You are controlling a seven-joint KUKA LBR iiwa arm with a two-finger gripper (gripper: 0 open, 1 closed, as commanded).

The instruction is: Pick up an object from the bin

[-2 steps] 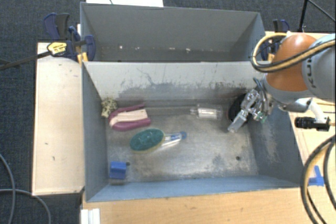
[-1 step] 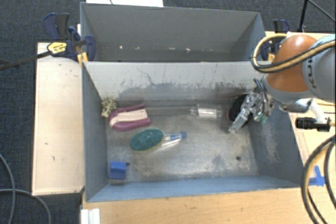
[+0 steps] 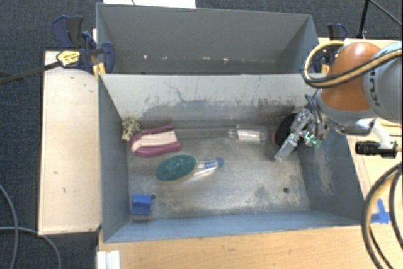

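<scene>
- From my screen, the gripper [image 3: 286,148] is low at the right end of the bin [image 3: 208,97], near the right wall and close to the floor. I cannot tell how far open it is, and I see nothing held in it.
- No pick is settled yet. The nearest candidate is a dark rounded thing [image 3: 284,128] just beside the gripper, towards the back wall. I cannot say whether they are touching, or even whether it is a loose item.
- The next nearest is a clear tube [image 3: 245,134] lying along the back of the floor, to the gripper's left.
- To do this step well, I would first square the gripper over one item and keep it off the right wall. I would then descend only once that item sits clearly between the jaws. The tube looks likely to roll, so I would close across its width.
- Count: one dark thing and one clear tube.
- Also one teal oval brush [image 3: 177,167] with a clear handle, mid-floor.
- One pink-and-purple item [image 3: 154,140] lies at the left, with one small yellowish piece [image 3: 130,129] just behind it.
- One blue block [image 3: 142,203] sits in the front-left corner, which makes six in all.
</scene>
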